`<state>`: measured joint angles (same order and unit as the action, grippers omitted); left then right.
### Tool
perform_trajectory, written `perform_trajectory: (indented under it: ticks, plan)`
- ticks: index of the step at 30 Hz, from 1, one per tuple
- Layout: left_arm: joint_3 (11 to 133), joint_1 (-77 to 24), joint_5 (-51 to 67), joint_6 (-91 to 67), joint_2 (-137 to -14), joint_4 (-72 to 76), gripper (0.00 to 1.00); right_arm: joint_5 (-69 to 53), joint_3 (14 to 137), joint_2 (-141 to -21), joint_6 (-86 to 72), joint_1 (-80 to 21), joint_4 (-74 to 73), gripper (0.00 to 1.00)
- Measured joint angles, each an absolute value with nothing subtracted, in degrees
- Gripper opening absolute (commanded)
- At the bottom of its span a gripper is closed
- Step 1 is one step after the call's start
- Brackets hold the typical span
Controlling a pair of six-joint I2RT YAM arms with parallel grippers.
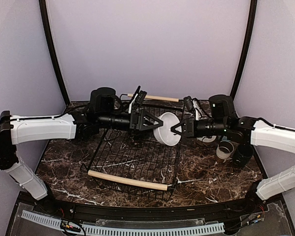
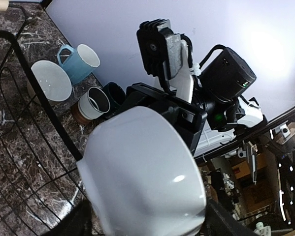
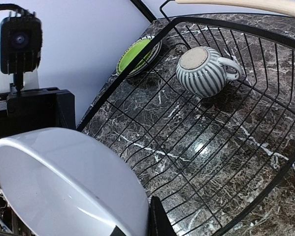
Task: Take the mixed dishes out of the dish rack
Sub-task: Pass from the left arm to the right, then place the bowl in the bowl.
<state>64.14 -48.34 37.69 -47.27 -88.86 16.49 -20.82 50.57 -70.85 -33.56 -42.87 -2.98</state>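
Left hand (image 1: 157, 123): fingers spread around the white bowl (image 1: 168, 132); cannot tell if it grips.
Right hand (image 1: 176, 129): clamped on the bowl's right rim.
White bowl: aloft above the dish rack (image 1: 127, 181), right side.

No legible text, label or number anywhere.

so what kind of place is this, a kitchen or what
Probably a robot test booth, not a home kitchen: left arm and right arm mounted at a marble-look table, plain lilac backdrop around it, a dish rack staged.
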Motion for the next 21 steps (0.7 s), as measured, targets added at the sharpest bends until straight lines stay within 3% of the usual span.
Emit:
perform_trajectory:
  ticks: [8,15,21]
  plan:
    - [64.10,-48.31,32.86,-41.60,-84.77,10.20,0.99,-12.21,49.56,-59.16,-33.95,-42.59,-7.20,0.00]
    - [64.03,-48.16,24.99,-37.85,-81.14,2.50,0.99,8.97,47.48,-46.33,-35.09,-42.02,-16.58,0.00]
    - [64.03,-48.12,22.06,-36.77,-80.99,-0.64,0.99,20.75,47.66,-48.14,-37.45,-36.42,-26.76,0.00]
